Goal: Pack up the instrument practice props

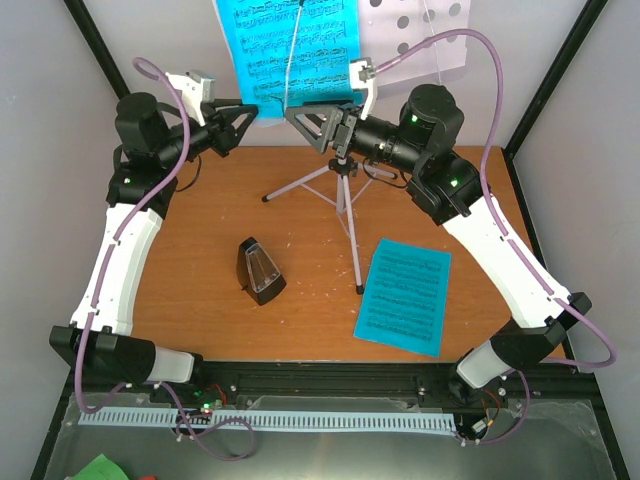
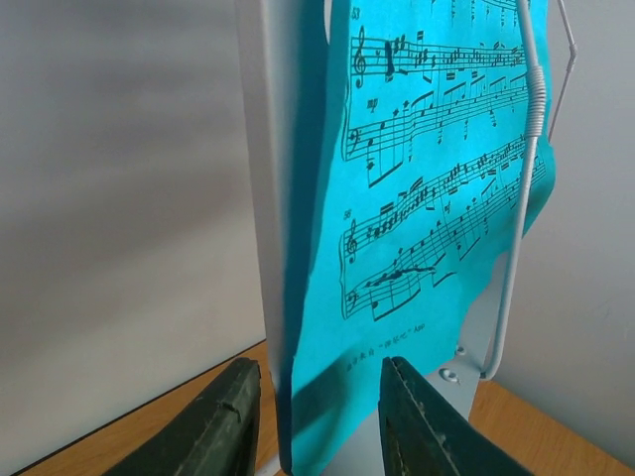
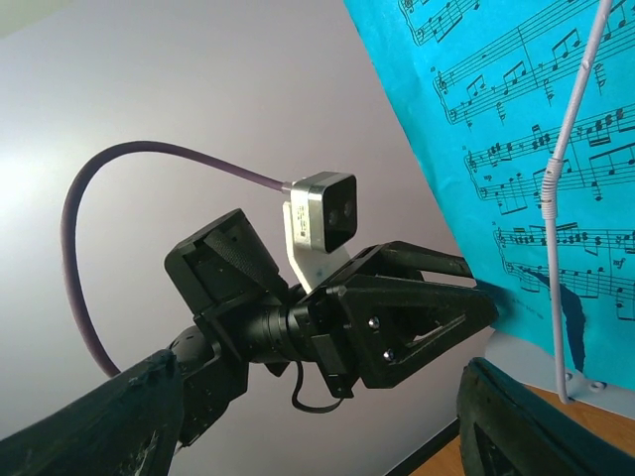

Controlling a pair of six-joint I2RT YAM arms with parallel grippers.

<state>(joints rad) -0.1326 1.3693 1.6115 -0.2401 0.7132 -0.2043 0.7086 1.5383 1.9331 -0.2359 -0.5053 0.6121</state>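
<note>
The grey tripod music stand (image 1: pixel 345 195) stands at the back middle of the table, its perforated tray (image 1: pixel 425 30) up top. One cyan sheet-music page (image 1: pixel 285 45) hangs on the tray under a wire holder (image 2: pixel 534 99). My left gripper (image 1: pixel 250 112) is partly open, and its fingers (image 2: pixel 213 426) straddle the page's lower corner (image 2: pixel 337 397) and the tray's edge without closing on them. My right gripper (image 1: pixel 300 120) is open and empty just right of it, below the page (image 3: pixel 516 149). A second cyan page (image 1: pixel 405 295) lies flat at the front right. The black pyramid metronome (image 1: pixel 260 270) stands left of the middle.
The tripod's legs spread over the middle of the wooden table (image 1: pixel 200 230). White walls and black frame posts close in the back and sides. My left gripper (image 3: pixel 397 317) fills the middle of the right wrist view, close to the right gripper.
</note>
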